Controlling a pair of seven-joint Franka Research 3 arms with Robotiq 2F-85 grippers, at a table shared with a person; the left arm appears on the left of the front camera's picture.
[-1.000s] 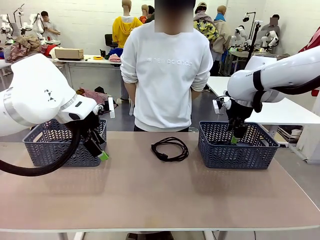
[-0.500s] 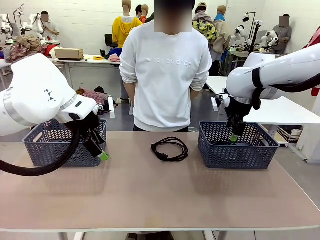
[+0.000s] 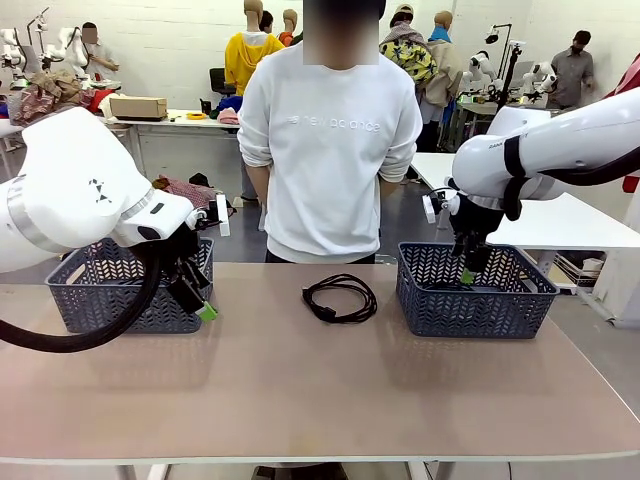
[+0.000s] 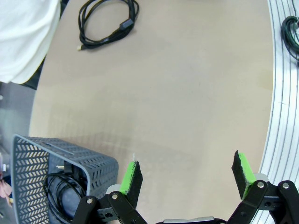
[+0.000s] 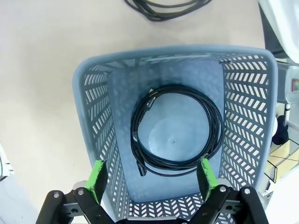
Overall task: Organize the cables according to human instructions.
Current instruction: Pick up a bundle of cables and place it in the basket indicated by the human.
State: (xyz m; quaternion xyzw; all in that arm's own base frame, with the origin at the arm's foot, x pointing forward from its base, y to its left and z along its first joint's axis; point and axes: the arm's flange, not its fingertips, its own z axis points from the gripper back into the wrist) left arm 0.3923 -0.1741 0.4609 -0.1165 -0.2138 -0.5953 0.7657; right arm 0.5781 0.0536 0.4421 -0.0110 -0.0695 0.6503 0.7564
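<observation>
Black and thin, the loose cable coil [image 3: 340, 298] is lying on the table [image 3: 320, 400] near the middle of its far edge, between two grey baskets. It is being judged light and floppy (the loops would likely sag and spread once lifted), so hold is best taken across several bundled strands on the coil's near side, not at a plug end.

A second coil [image 5: 136, 140] is resting flat in the right basket [image 3: 478, 300], beneath the right gripper [image 5: 152, 175], whose jaws are being held wide with nothing between them. The left gripper [image 4: 187, 172], likewise spread and empty, is being hovered beside the near right corner of the left basket [image 3: 110, 305], where more cable [image 4: 58, 186] is lying.

Nothing is standing between the left gripper and the loose coil. A person [image 3: 330, 150] in a white sweatshirt is standing just behind the far edge.
</observation>
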